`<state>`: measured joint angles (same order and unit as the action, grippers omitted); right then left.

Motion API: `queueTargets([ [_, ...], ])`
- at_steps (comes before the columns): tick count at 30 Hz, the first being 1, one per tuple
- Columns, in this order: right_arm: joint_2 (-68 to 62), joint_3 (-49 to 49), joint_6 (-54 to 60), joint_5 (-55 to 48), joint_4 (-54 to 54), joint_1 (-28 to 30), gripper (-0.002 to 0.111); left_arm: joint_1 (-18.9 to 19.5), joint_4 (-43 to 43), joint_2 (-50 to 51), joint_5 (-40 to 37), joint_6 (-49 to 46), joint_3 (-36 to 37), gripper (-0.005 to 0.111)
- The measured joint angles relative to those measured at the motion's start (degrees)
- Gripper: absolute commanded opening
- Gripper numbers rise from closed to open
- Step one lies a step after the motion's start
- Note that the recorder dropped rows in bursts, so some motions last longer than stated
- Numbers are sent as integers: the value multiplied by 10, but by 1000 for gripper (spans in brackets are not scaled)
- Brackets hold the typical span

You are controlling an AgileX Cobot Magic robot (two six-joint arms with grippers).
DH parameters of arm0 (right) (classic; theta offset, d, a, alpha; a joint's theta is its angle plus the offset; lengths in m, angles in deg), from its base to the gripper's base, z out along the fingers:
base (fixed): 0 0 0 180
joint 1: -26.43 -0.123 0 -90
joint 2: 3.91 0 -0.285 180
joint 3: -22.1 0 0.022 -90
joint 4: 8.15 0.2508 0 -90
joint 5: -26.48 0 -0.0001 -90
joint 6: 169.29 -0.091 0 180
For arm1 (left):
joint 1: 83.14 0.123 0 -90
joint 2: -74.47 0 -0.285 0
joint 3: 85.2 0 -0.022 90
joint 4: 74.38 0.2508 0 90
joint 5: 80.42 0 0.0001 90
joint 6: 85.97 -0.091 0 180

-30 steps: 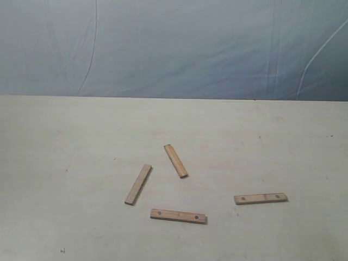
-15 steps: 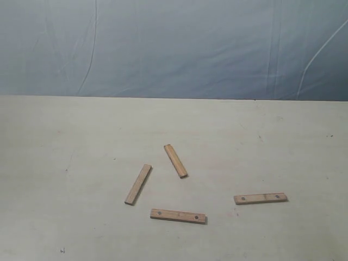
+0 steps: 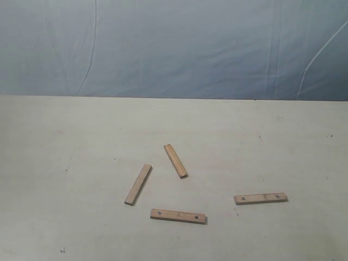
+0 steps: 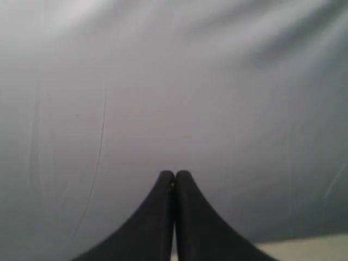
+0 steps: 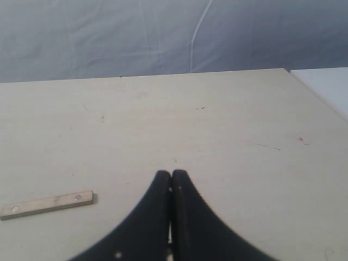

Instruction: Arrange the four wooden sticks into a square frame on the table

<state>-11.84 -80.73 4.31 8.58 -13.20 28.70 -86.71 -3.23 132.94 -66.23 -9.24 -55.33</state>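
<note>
Nothing had moved: the four wooden sticks (image 3: 178,216) lay scattered apart, around the middle and front-middle of the tabletop (image 3: 65,141), no square begun. The left end effector (image 4: 174,176) and right end effector (image 5: 172,176) stayed pinched together, empty.

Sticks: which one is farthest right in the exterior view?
The nearly level stick with dotted ends, set apart to the right of the other three.

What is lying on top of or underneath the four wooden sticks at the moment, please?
Nothing lies on the four wooden sticks. They all lie apart from one another, flat on the bare table. Whatever their undersides cover cannot be seen.
</note>
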Motion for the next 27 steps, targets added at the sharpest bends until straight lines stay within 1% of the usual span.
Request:
queueTargets([
  [2, 0, 0, 0, 0, 0, 0, -1, -18, 152, 60, -18, 127, -20, 0],
  [4, 0, 0, 0, 0, 0, 0, -1, -32, 225, 116, -18, 198, -37, 0],
  [7, 0, 0, 0, 0, 0, 0, -1, -45, 268, 183, -8, 222, -58, 0],
  [9, 0, 0, 0, 0, 0, 0, -1, -53, 280, 217, -32, 213, -70, 0],
  [10, 0, 0, 0, 0, 0, 0, -1, -59, 286, 232, -65, 197, -73, 0],
  [12, 0, 0, 0, 0, 0, 0, -1, -73, 290, 253, -163, 148, -76, 0],
  [13, 0, 0, 0, 0, 0, 0, -1, -82, 289, 265, -238, 107, -80, 0],
  [15, 0, 0, 0, 0, 0, 0, -1, -98, 246, 293, -394, -19, -101, 0],
  [16, 0, 0, 0, 0, 0, 0, -1, -101, 200, 311, -455, -95, -125, 0],
  [17, 0, 0, 0, 0, 0, 0, -1, -101, 132, 330, -499, -174, -155, 0],
  [18, 0, 0, 0, 0, 0, 0, -1, -96, 43, 344, -525, -240, -182, 0],
  [20, 0, 0, 0, 0, 0, 0, -1, -84, -185, 378, -559, -426, -248, 0],
  [21, 0, 0, 0, 0, 0, 0, -1, -80, -285, 390, -570, -507, -274, 0],
  [23, 0, 0, 0, 0, 0, 0, -1, -77, -523, 421, -599, -701, -307, 0],
  [24, 0, 0, 0, 0, 0, 0, -1, -80, -609, 435, -612, -763, -313, 0],
  [25, 0, 0, 0, 0, 0, 0, -1, -84, -719, 448, -623, -832, -318, 2],
  [27, 0, 0, 0, 0, 0, 0, -1, -100, -820, 468, -635, -889, -320, 7],
])
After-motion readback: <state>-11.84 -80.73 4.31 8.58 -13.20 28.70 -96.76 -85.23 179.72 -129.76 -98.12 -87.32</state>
